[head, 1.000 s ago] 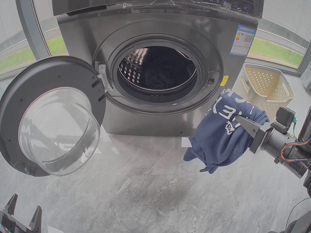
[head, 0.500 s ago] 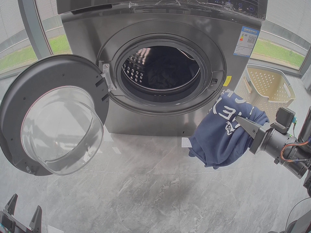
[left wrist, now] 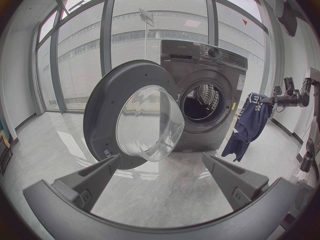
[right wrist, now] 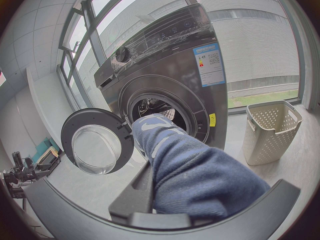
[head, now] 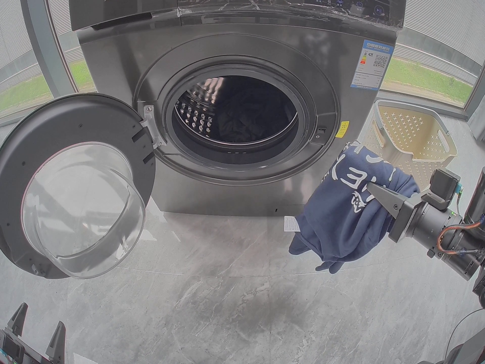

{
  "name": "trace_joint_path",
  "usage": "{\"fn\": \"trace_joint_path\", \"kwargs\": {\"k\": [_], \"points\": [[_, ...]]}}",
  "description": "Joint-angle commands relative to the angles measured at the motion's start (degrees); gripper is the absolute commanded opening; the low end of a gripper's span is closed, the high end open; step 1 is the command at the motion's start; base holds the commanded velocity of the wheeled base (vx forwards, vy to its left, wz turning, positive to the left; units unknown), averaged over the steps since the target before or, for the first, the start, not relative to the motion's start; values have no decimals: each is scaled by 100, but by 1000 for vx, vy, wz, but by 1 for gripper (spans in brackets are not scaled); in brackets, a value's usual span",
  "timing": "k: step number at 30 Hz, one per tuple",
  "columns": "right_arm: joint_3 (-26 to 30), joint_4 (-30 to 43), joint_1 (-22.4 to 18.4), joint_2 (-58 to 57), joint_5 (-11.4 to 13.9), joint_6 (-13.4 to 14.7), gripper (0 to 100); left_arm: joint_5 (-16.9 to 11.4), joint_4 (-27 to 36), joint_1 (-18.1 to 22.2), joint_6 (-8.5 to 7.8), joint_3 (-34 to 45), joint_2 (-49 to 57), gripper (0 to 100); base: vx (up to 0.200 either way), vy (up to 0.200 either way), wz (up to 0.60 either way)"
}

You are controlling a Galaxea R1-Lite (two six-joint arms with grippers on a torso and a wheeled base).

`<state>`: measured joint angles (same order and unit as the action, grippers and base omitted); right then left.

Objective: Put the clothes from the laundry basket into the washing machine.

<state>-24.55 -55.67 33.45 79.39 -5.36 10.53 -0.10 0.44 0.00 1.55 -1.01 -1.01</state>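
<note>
A navy blue garment with white print hangs in the air right of the washing machine, and my right gripper is shut on it. In the right wrist view the same garment drapes over the fingers. The machine's round door stands swung open to the left, and dark clothes lie inside the drum. The cream laundry basket stands on the floor right of the machine, behind the garment. My left gripper is open and in the air well above the floor, at the bottom left of the head view, holding nothing.
The open door juts out over the floor on the left. Grey marble floor spreads in front of the machine. Glass windows run behind the machine and basket.
The head camera has shifted, so the whole scene slid slightly left. The right gripper still holds the garment in the same place; its hanging tail swings a little.
</note>
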Motion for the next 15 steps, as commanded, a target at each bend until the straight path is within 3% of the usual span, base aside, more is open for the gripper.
{"fn": "trace_joint_path", "kwargs": {"k": [1, 4, 15], "points": [[29, -5, 47, 7, 0, 1, 0, 1, 0, 0, 3, 84, 75, 100, 200, 0, 0], [29, -5, 83, 7, 0, 1, 0, 1, 0, 0, 3, 84, 75, 100, 200, 0, 0], [29, -5, 294, 16, -52, 1, 0, 1, -18, 9, -76, 92, 75, 100, 0, 0, 0]]}}
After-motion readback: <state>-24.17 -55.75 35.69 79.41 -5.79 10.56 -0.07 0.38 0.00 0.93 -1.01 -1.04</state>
